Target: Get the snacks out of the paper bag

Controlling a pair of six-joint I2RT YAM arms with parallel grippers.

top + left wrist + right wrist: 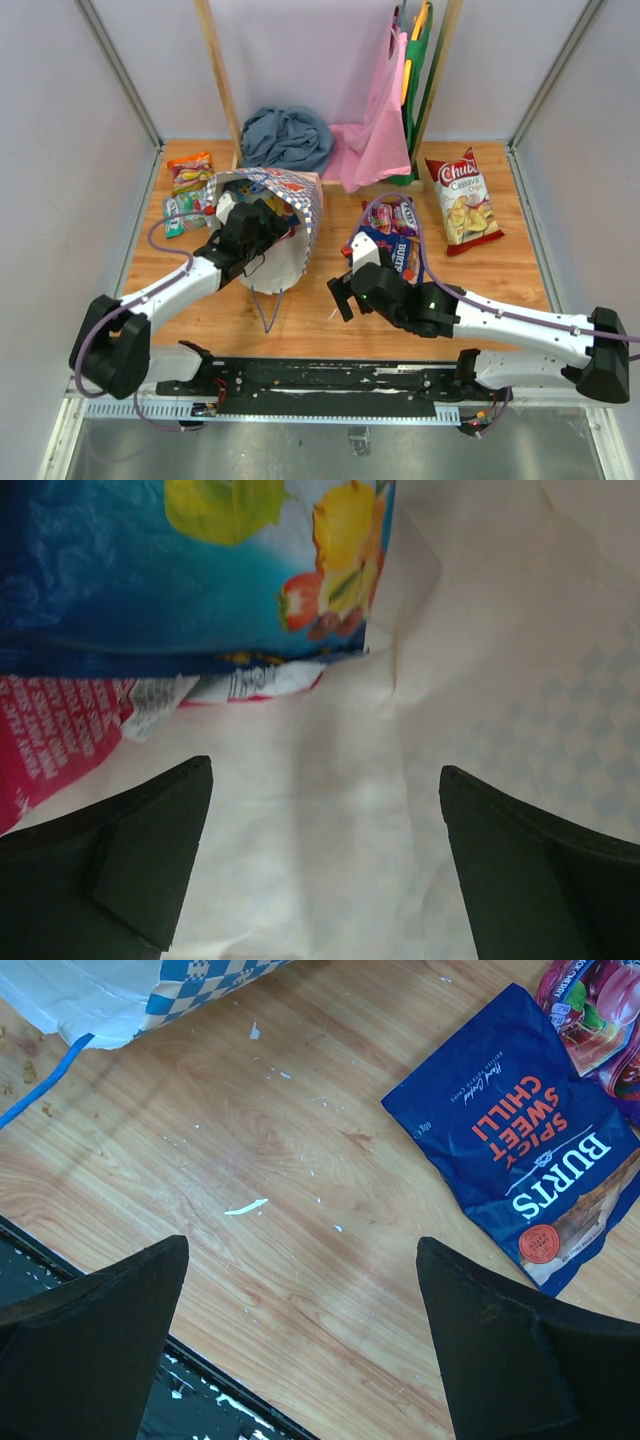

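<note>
My left pincer (262,218) reached into the mouth of the paper bag (282,262), which lay on its side on the counter (500,285) with its checkered band showing on its right side. Through the left wrist camera, that pincer (325,780) stood spread, with nothing between its fingers (150,860) but the cream inner wall of the bag (480,630). Just ahead of the tips lay a blue packet printed with fruit (150,570) and, under its edge, a pink packet (60,730) (both were inside the bag).

My right pincer (345,278) hung over bare wood to the right of the bag, also spread and pinching nothing (300,1250). A corner of the bag (110,995) showed at the upper left of its view. A dark blue chip bag (530,1150) lay flat on the counter beyond its right finger, touching a purple packet (600,1000) farther on.

The red-and-white chip bag (462,200) lay well apart to the right. An orange packet (190,170) and a green one (180,212) lay by the bag's left side. Behind, a grey-blue cloth (287,138) sat beside a pink cloth bag (375,140).
</note>
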